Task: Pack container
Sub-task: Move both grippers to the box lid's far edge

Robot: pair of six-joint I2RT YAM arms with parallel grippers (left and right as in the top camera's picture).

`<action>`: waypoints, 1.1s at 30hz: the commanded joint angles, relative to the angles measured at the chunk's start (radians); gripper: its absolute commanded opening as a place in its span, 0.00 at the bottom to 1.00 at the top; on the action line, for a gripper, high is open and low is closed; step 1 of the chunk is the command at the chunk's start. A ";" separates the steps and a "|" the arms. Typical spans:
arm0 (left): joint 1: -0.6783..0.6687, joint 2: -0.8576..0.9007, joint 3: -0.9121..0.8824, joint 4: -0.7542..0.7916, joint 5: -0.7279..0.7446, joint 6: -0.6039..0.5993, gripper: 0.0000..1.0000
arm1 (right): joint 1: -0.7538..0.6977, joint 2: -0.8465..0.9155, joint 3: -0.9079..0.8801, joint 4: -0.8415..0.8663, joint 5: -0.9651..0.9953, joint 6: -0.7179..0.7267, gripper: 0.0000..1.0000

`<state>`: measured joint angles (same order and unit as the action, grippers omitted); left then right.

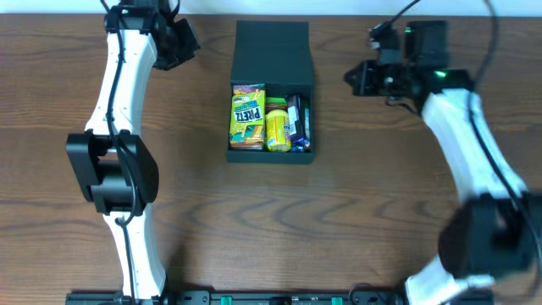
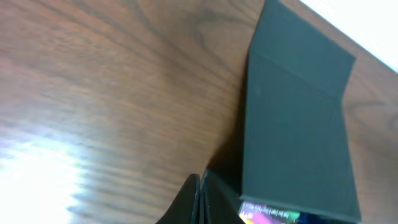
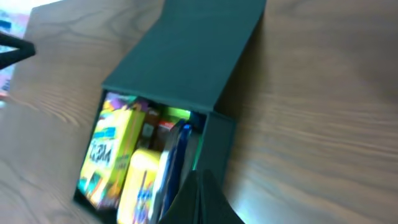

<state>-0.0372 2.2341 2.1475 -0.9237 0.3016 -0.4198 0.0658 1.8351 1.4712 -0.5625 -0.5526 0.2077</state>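
1. My left gripper (image 2: 200, 194) hangs over the table (image 1: 203, 212), left of the container and apart from it. Its fingers are pressed together on nothing.
2. The container (image 1: 269, 156) stands mid-table toward the far side. Its lid (image 1: 271, 51) is hinged at the far edge, folded open and extending away from the container.
3. In the open container I see a yellow Pretz box (image 1: 247, 117) at left, a yellow canister (image 1: 278, 129) in the middle and a dark blue packet (image 1: 296, 119) at right.
4. My right gripper (image 3: 199, 190) sits right of the container, clear of it, fingers closed together and empty.
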 commanded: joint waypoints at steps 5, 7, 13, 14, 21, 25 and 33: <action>-0.029 0.193 -0.013 0.081 0.219 -0.139 0.05 | -0.027 0.317 0.076 0.134 -0.235 0.183 0.01; -0.033 0.244 -0.013 0.103 0.286 -0.185 0.05 | -0.031 0.400 0.134 0.131 -0.276 0.185 0.02; -0.063 0.285 -0.013 0.181 0.320 -0.233 0.05 | -0.029 0.552 0.247 0.143 -0.367 0.190 0.02; -0.069 0.285 -0.013 0.193 0.320 -0.235 0.05 | -0.026 0.564 0.257 0.160 -0.381 0.192 0.02; -0.102 0.285 -0.013 0.227 0.320 -0.240 0.05 | -0.004 0.612 0.277 0.274 -0.456 0.252 0.01; -0.104 0.285 -0.013 0.237 0.323 -0.239 0.05 | 0.016 0.612 0.277 0.318 -0.502 0.251 0.02; -0.098 0.284 0.024 0.285 0.393 -0.184 0.05 | -0.009 0.611 0.293 0.427 -0.658 0.222 0.02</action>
<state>-0.1223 2.5267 2.1239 -0.6434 0.6292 -0.6460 0.0563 2.4435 1.7271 -0.1585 -1.0645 0.4515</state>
